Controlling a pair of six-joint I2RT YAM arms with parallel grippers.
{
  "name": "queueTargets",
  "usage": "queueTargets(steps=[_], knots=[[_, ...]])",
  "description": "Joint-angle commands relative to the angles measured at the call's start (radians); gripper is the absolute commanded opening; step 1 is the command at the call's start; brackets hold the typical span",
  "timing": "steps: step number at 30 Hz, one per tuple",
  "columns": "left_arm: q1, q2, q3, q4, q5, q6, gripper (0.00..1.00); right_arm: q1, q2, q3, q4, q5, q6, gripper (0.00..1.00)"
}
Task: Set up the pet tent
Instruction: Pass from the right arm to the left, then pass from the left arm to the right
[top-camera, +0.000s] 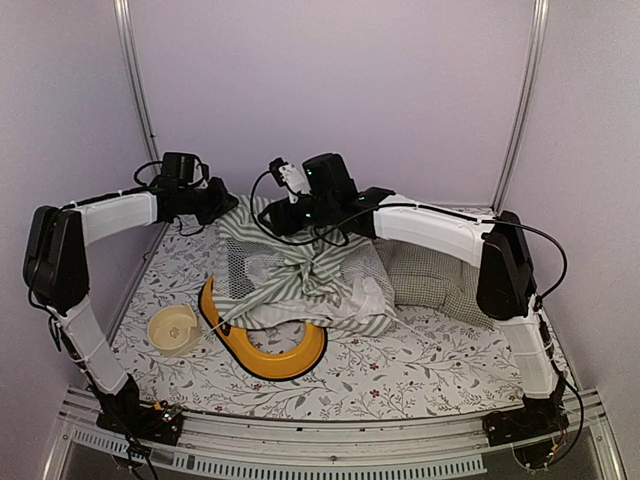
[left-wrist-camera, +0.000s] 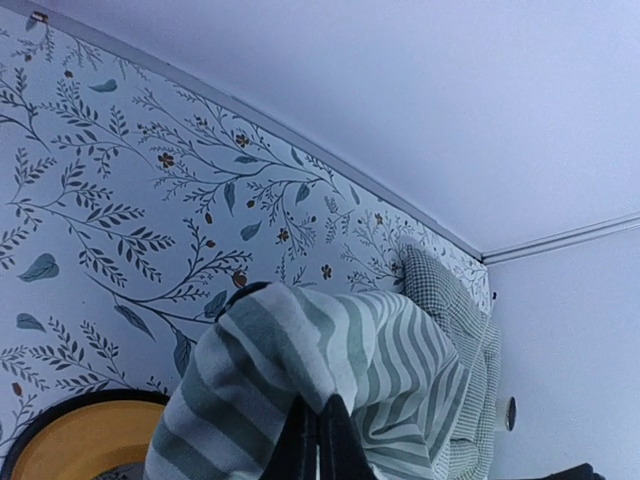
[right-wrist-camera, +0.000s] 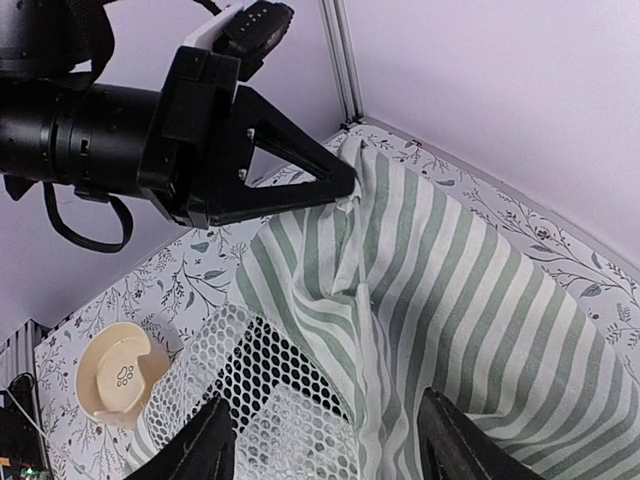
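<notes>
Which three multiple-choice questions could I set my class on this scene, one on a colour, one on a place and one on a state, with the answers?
1. The pet tent has stripes of which colours?
A) red and white
B) green and white
C) blue and yellow

2. Where does the cream bowl lie?
A) on the table, left of the yellow dish
B) on top of the pet tent
C) against the back wall

3. How is the left claw?
A) open, holding nothing
B) open over the cream bowl
C) shut on the pet tent

Answers:
1 B: every view shows green and white stripes on the fabric.
2 A: the top view shows the bowl beside the dish, on the left arm's side.
3 C: the right wrist view shows its tips pinched together on the tent's striped edge.
</notes>
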Motion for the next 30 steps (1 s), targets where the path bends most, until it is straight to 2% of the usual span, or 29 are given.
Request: queueTargets(steps=[1,5,10,17,30], knots=[[0.024,-0.009,0.044,0.061,0.045,0.023,0.00,-0.017,-0.036,-0.015,-0.058,0.020,-0.021,0.62],[0.056,0.004,0.069,0.061,0.076,0.026,0.00,-0.019,-0.026,-0.018,-0.114,0.013,-0.037,0.58],[0.079,0.029,0.109,0.055,0.100,0.031,0.00,-0.018,-0.037,-0.066,-0.142,0.038,-0.044,0.48],[0.103,0.054,0.131,0.068,0.118,0.021,0.00,-0.018,-0.074,-0.110,-0.142,0.067,-0.038,0.24],[0.161,0.098,0.167,0.082,0.151,0.000,0.00,-0.018,-0.136,-0.212,-0.145,0.070,-0.025,0.21]])
